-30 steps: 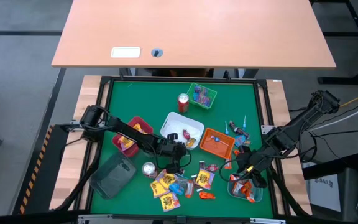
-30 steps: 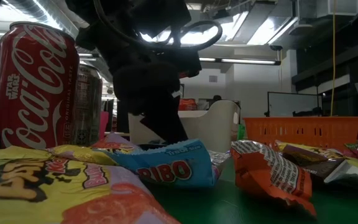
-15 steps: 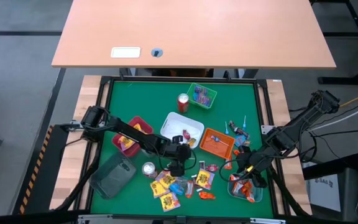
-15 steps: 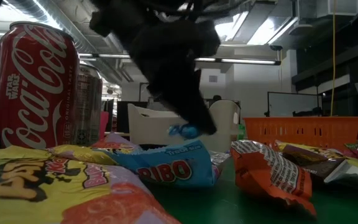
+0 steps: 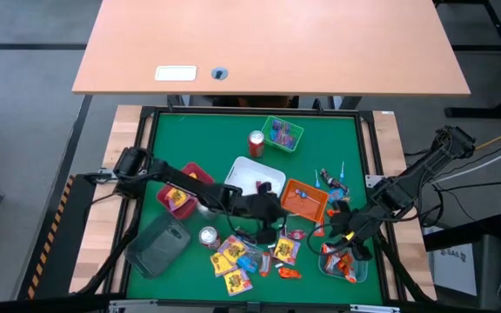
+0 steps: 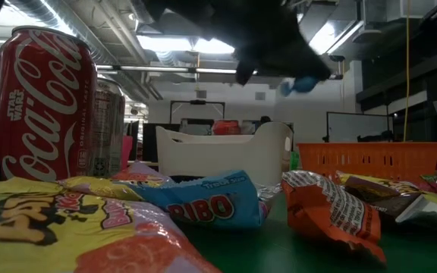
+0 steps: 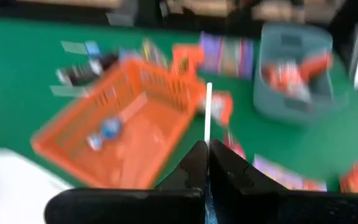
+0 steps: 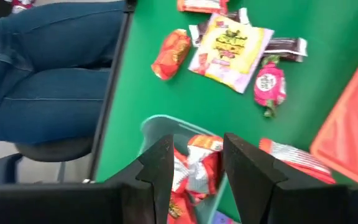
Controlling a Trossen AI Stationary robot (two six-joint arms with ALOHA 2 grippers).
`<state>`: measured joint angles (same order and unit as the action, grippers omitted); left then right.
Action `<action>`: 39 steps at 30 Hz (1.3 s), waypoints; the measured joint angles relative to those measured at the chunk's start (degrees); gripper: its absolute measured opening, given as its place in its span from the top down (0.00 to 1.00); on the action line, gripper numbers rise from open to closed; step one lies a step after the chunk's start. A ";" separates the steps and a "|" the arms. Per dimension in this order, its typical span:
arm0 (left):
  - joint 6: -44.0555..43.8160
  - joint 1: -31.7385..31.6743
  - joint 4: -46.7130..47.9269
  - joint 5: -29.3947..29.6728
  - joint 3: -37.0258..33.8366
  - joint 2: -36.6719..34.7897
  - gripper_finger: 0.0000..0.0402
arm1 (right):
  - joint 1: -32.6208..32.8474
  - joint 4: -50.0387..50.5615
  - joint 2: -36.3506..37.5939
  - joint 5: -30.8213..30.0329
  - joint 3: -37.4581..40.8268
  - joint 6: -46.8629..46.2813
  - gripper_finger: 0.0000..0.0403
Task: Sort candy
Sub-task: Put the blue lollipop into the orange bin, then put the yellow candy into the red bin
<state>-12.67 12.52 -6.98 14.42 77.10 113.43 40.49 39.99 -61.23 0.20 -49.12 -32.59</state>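
The candy lies loose near the table's near edge: yellow packets [image 5: 233, 261], orange wrappers [image 5: 287, 273] and a blue packet [image 6: 203, 203]. My left gripper [image 5: 268, 216] hangs over the green mat just near-left of the orange basket [image 5: 303, 200], shut on a lollipop [image 7: 208, 112]. The lollipop's pale stick shows in the left wrist view; a blue bit [image 6: 303, 83] shows in the low view. My right gripper [image 8: 194, 163] waits open above the grey tray [image 5: 342, 265], which holds orange-red sweets [image 8: 194, 168]. My left gripper pinches the lollipop between its two fingers [image 7: 194, 163]. The stick [image 7: 208, 102] runs straight out past the fingertips, along the fingers. The lollipop is lifted clear of the table. The gripper itself hides which end lies between the fingers.
A white tray [image 5: 255, 176], green basket [image 5: 283, 133], red tray [image 5: 181, 193] and dark grey tray [image 5: 159, 245] stand around the centre. A red can [image 5: 257, 143] and a silver can [image 5: 208, 236] stand among them. A seated person's jeans [image 8: 42, 68] show beyond the table's edge.
My left gripper has risen from the candy pile and moved toward the table's right, toward the orange basket, staying shut. The lollipop has come up with it, lifted clear of the mat.
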 joint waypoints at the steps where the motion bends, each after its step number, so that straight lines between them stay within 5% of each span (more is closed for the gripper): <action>1: 0.43 -0.37 -1.90 0.45 0.00 0.00 1.00 | -0.01 0.82 0.00 -0.25 0.00 0.02 0.66; 13: 1.76 -4.84 -15.90 1.28 0.01 1.51 1.00 | -5.69 16.26 6.91 -9.26 0.02 0.09 0.66; 19: 1.32 -5.78 -17.26 1.11 0.07 3.26 1.00 | -14.35 23.78 10.71 -16.95 0.07 0.14 0.66; 27: 1.30 -5.73 -17.33 -0.64 0.04 3.30 1.00 | -28.10 24.24 11.56 -17.13 0.07 8.01 0.66; 39: 4.15 -5.64 -17.39 -0.64 0.04 3.13 0.70 | -41.25 22.99 11.10 -10.57 0.11 15.29 0.66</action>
<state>-8.52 6.88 -24.37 13.78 77.14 116.56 -0.76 62.98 -50.13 -10.37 -49.01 -17.30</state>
